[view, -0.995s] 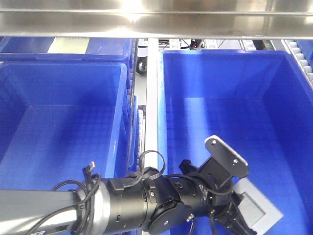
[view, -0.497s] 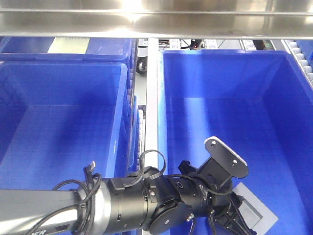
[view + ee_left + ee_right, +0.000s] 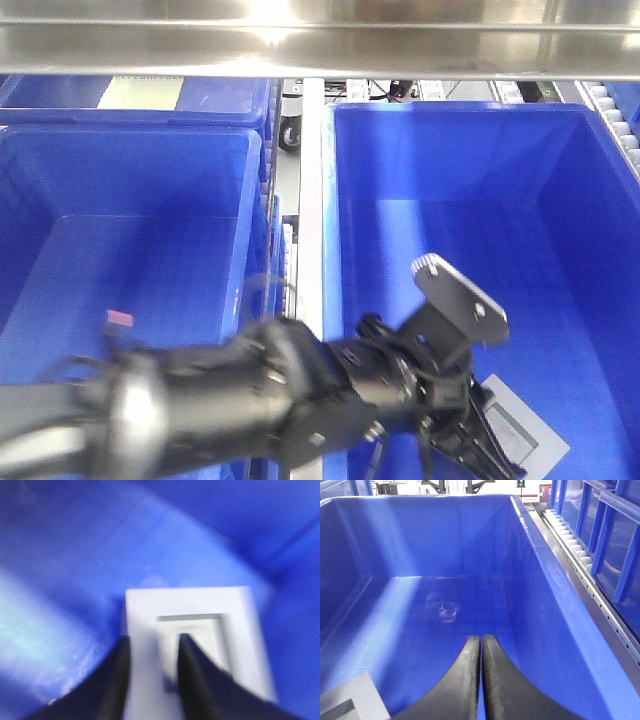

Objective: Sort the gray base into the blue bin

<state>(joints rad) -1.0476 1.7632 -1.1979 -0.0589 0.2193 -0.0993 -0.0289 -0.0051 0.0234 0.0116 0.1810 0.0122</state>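
The gray base (image 3: 535, 430) lies low in the near corner of the right blue bin (image 3: 450, 170), its square recess facing up. My left gripper (image 3: 480, 445) reaches into that bin from the left, right over the block. In the left wrist view the gray base (image 3: 235, 630) fills the middle against the blue bin (image 3: 75, 555). The left gripper (image 3: 152, 639) straddles one wall of the block, jaws slightly apart, with a thin gap beside the inner finger. My right gripper (image 3: 481, 637) is shut and empty inside the blue bin (image 3: 445, 540). The gray base (image 3: 355, 700) shows at that view's lower left.
A second blue tub (image 3: 130, 250) stands to the left, beyond a metal rail (image 3: 311, 200). A steel shelf edge (image 3: 320, 45) runs overhead. A roller track (image 3: 570, 540) lines the bin's right side. My blurred left arm (image 3: 200, 410) crosses the front.
The gray base sank a little toward the bin floor, then held still. The left arm is now blurred with motion and its wrist has risen slightly.
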